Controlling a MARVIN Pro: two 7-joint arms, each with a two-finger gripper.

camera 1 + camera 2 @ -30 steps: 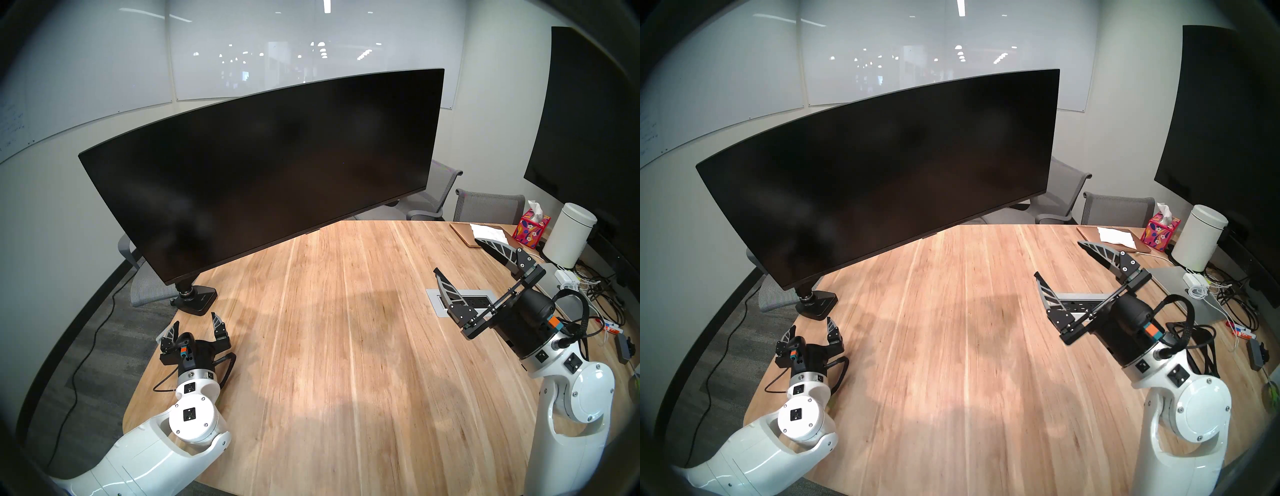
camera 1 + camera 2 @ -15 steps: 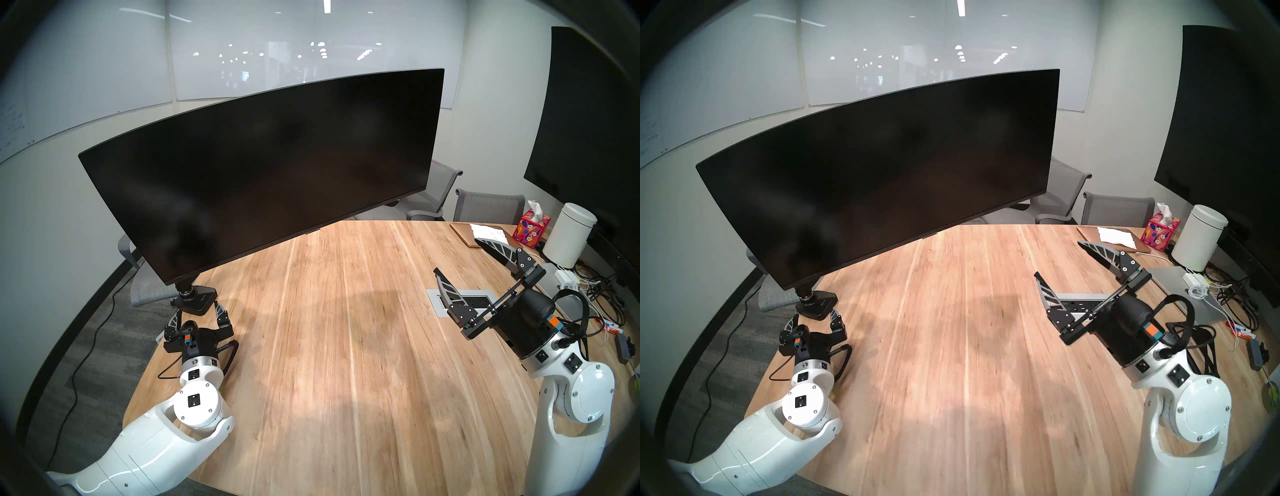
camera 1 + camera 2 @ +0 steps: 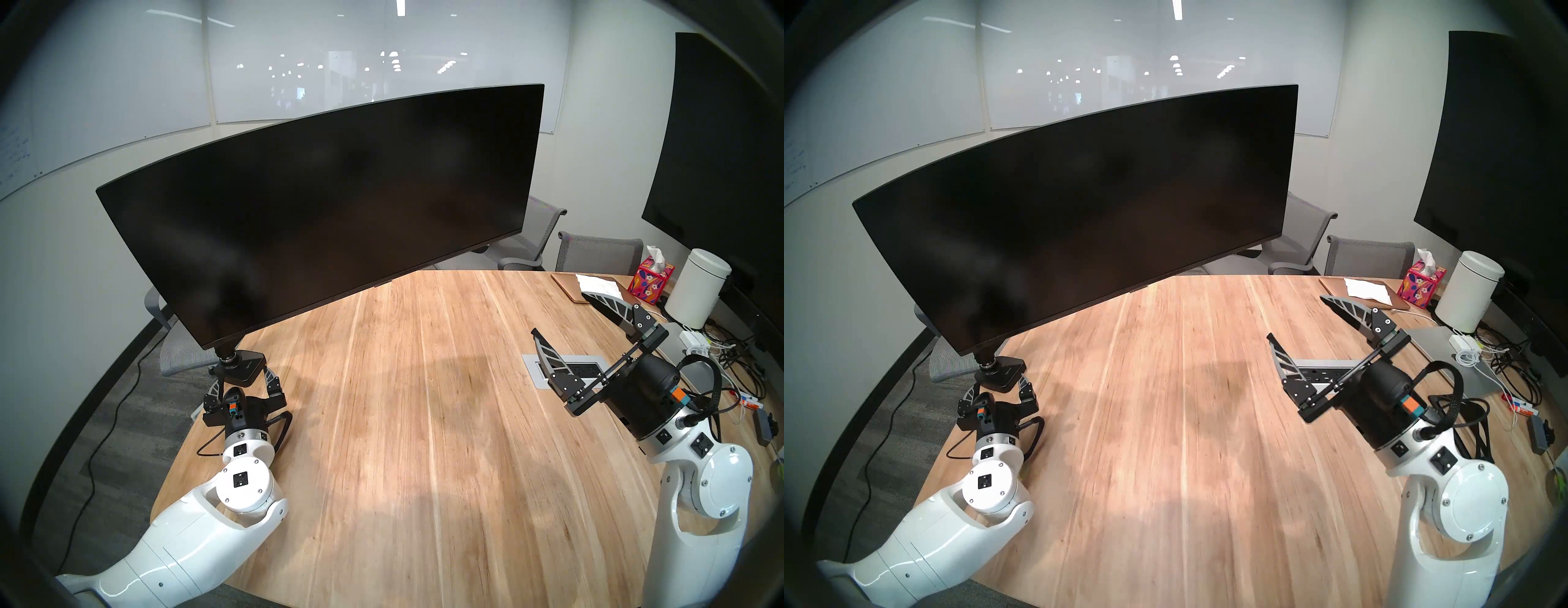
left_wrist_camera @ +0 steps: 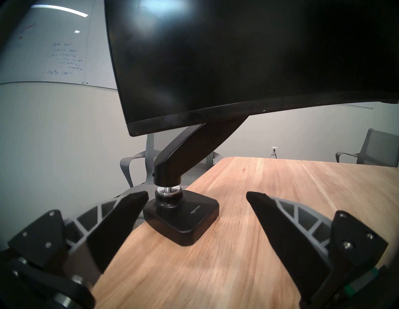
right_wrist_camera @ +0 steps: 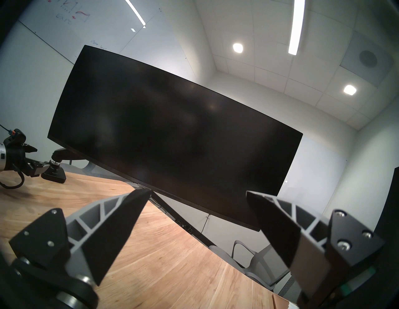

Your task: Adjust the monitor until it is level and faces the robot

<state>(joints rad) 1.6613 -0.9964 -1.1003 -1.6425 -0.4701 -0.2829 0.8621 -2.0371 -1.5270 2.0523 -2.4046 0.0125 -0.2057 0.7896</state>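
Observation:
The monitor (image 3: 331,204) (image 3: 1081,204) is a wide curved black screen, dark, slanted with its left end low and its right end high. It hangs on a black arm (image 4: 194,146) that rises from a clamp base (image 3: 244,367) (image 4: 183,215) at the table's left edge. My left gripper (image 3: 242,384) (image 4: 196,194) is open just above the table, its fingers either side of the base's near end, with no contact visible. My right gripper (image 3: 560,312) (image 5: 198,191) is open and empty, raised over the table's right side and pointing at the monitor (image 5: 172,133).
The wooden table (image 3: 424,424) has a power outlet panel (image 3: 534,369) under my right gripper. At the far right are a white canister (image 3: 698,288), tissue box (image 3: 651,282), laptop, cables and a large wall screen (image 3: 721,148). Grey chairs (image 3: 598,252) stand behind the table.
My left gripper has moved forward to the clamp base, so that its open fingers now flank it. The right arm and the monitor have not moved.

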